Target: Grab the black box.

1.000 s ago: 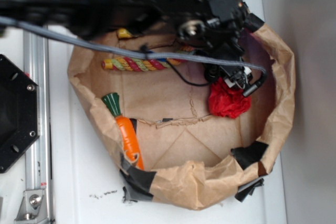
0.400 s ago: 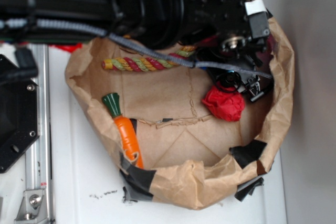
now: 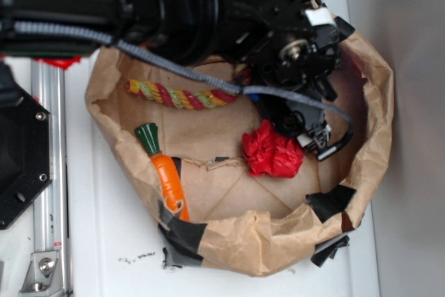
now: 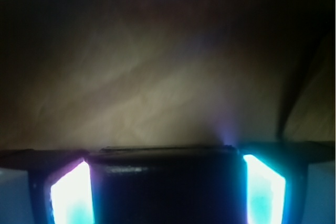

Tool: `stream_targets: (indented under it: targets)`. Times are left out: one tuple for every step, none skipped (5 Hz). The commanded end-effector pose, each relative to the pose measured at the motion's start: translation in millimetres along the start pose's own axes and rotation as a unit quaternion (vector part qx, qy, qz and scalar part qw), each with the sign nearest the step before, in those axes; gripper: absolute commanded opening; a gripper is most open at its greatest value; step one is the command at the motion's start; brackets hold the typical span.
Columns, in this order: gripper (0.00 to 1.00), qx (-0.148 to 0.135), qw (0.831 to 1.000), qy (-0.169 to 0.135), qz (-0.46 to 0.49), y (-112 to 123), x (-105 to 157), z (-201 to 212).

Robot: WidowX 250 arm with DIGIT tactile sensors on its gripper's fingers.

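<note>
Because the black box (image 4: 167, 182) sits wedged between the glowing fingers (image 4: 71, 195) of the pincer (image 3: 316, 137), just right of the red ruffled ball (image 3: 272, 154), its glossy faces could slip free on lifting.

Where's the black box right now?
In the wrist view the black box sits between the hand's two glowing fingers, low in the frame against brown paper. In the exterior view the arm hides it, beside the red ruffled ball.
</note>
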State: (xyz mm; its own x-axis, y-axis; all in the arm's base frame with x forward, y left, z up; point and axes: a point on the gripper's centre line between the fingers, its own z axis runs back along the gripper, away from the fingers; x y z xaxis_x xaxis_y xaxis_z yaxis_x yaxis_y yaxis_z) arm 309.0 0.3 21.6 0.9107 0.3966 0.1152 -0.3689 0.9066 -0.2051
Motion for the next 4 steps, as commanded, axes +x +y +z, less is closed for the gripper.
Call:
stream_targets:
  targets:
    - [0.00, 0.019, 0.999, -0.030, 0.001, 8.0, 6.2, 15.9]
    - [0.00, 0.011, 0.998, -0.061, 0.021, 13.4, 0.9, 50.2]
    - [0.00, -0.002, 0.995, -0.086, 0.045, 24.5, -10.1, 95.2]
    - [0.00, -0.006, 0.994, -0.093, 0.049, 33.5, -13.8, 133.9]
